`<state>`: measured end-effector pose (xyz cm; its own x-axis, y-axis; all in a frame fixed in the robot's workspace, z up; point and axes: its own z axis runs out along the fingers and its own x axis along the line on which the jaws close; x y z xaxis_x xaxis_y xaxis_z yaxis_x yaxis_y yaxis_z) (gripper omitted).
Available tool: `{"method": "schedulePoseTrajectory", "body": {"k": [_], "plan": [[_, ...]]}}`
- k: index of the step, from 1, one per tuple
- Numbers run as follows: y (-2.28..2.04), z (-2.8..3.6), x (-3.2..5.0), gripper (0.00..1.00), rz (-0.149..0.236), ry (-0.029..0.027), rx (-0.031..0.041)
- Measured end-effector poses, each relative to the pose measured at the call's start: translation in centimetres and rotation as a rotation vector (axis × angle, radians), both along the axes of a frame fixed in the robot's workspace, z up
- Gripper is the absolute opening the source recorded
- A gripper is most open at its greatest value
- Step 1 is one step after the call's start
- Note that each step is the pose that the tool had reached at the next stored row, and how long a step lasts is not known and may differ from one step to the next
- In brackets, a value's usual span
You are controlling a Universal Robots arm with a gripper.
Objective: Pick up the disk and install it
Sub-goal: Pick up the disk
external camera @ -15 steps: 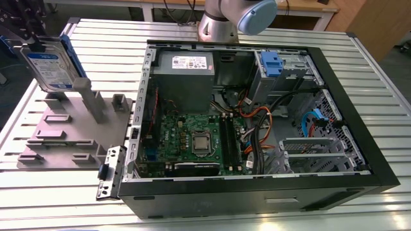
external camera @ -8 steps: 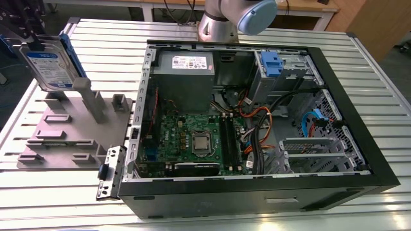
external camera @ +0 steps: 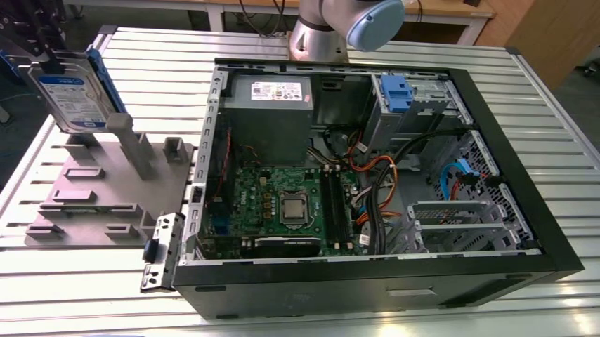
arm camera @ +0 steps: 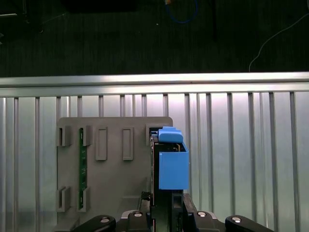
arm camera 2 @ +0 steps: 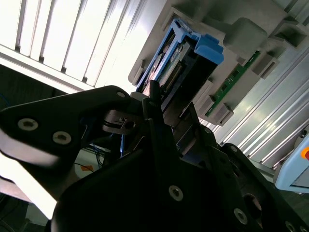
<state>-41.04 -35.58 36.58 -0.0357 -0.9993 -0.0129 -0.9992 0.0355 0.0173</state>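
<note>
Jaws pinching disk (external camera: 70, 95) across flat faces, blue rail edge-on between them. Disk upright, tilted, just above grey fixture (external camera: 103, 203) at exterior view's left, well apart from open computer case (external camera: 525, 210). Pick-up looks underway. Cannot tell if clear of fixture. Install not yet done.

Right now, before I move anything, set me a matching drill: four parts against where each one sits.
Parts:
1. disk
2. power supply
3. CPU
4. caddy

Places:
A. middle of the motherboard
B. upright at the grey fixture, outside the case
C. on the disk
D. inside the case, by its wall at the exterior view's left

Pairs: 1-B, 2-D, 3-A, 4-C
</note>
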Motion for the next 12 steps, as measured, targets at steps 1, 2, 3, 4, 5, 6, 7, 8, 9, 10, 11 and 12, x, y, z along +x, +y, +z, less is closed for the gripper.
{"method": "schedulePoseTrajectory", "body": {"k": [1,2,3,4,5,6,7,8,9,10,11,12], "plan": [[0.00,0.04,0.00,0.35,0.000,0.0002,-0.0001],[0.00,0.10,0.00,0.35,0.000,0.0002,-0.0002],[0.00,0.18,0.00,0.35,0.000,0.0001,-0.0001],[0.00,0.27,0.00,0.35,0.000,0.0000,-0.0001],[0.00,0.38,0.00,0.35,0.000,0.0000,0.0000],[0.00,0.49,0.00,0.35,0.000,0.0000,0.0000],[0.00,0.61,0.00,0.35,0.000,-0.0001,0.0000],[0.00,0.73,0.00,0.35,0.000,-0.0001,0.0000],[0.00,0.88,0.00,0.35,0.000,-0.0001,0.0000],[0.00,1.02,0.00,0.35,0.000,-0.0001,0.0000],[0.00,1.16,0.00,0.35,0.000,-0.0002,0.0001],[0.00,1.32,0.00,0.35,0.000,-0.0001,0.0000]]}}
